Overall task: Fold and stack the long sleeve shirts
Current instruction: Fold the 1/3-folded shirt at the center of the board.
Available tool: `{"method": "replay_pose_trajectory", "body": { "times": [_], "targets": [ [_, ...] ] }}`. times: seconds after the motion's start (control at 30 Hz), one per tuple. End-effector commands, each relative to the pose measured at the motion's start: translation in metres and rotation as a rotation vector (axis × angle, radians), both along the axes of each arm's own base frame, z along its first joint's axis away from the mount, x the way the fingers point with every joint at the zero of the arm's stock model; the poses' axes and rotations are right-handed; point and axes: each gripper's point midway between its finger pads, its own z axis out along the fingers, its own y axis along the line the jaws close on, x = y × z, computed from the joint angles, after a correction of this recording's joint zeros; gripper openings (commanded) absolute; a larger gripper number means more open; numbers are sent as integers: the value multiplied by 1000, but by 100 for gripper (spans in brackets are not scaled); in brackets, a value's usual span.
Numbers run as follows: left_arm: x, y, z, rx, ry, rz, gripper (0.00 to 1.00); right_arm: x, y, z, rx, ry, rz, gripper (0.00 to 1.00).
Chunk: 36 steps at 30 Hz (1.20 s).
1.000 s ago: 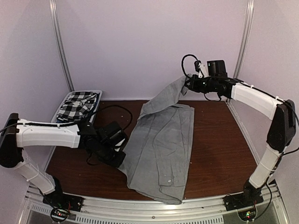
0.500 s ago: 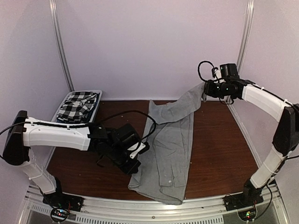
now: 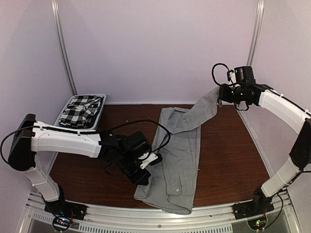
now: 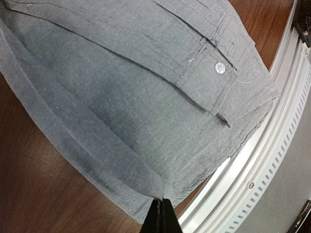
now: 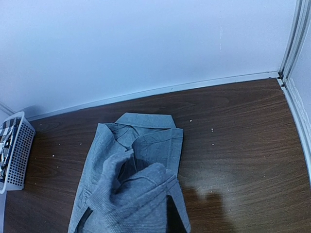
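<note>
The light grey long sleeve shirt [image 3: 181,150] lies lengthwise on the brown table, collar [image 5: 145,120] toward the back wall. My left gripper [image 3: 146,177] is shut on its near left edge; the black fingertips [image 4: 160,213] pinch a fold of grey cloth beside a buttoned cuff [image 4: 219,68]. High at the back right, my right gripper [image 3: 220,94] holds one grey sleeve [image 3: 204,109] lifted off the table. In the right wrist view bunched sleeve cloth [image 5: 136,204] partly hides the fingers. The black-and-white checked shirt [image 3: 81,109] lies in the basket.
A white slatted basket [image 3: 64,112] stands at the back left of the table, also seen in the right wrist view [image 5: 17,150]. A metal rail [image 4: 252,160] runs along the table's near edge, close to the shirt's hem. Walls close in the back and both sides.
My left gripper has carried the shirt's left edge rightward, narrowing the shirt. My right gripper has moved right, drawing the lifted sleeve out across the shirt's upper right.
</note>
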Motion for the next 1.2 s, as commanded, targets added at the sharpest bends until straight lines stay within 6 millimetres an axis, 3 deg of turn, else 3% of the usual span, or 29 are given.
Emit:
{"method": "replay_pose_trajectory", "body": {
  "times": [0.0, 0.27, 0.63, 0.7, 0.83, 0.9, 1.0, 1.17],
  "targets": [
    [-3, -17, 8, -50, 8, -58, 0, -9, -15, 39, -36, -75, -48, 0],
    [-6, -20, 5, -53, 21, -89, 0, -16, -22, 68, -47, -120, -68, 0],
    [-11, -31, 9, -84, 45, -139, 0, -16, -24, 62, -61, -107, -74, 0],
    [-14, -33, 10, -93, 57, -151, 9, -17, -24, 61, -63, -103, -73, 0],
    [-17, -37, 18, -134, 66, -172, 44, -19, -24, 60, -67, -101, -71, 0],
    [-17, -40, 25, -160, 62, -174, 55, -21, -25, 59, -69, -98, -70, 0],
    [-9, -46, 37, -201, 48, -149, 58, -25, -26, 55, -74, -90, -68, 0],
    [23, -56, 58, -283, 28, -60, 57, -36, -21, 26, -70, -31, -28, 0]
  ]
}}
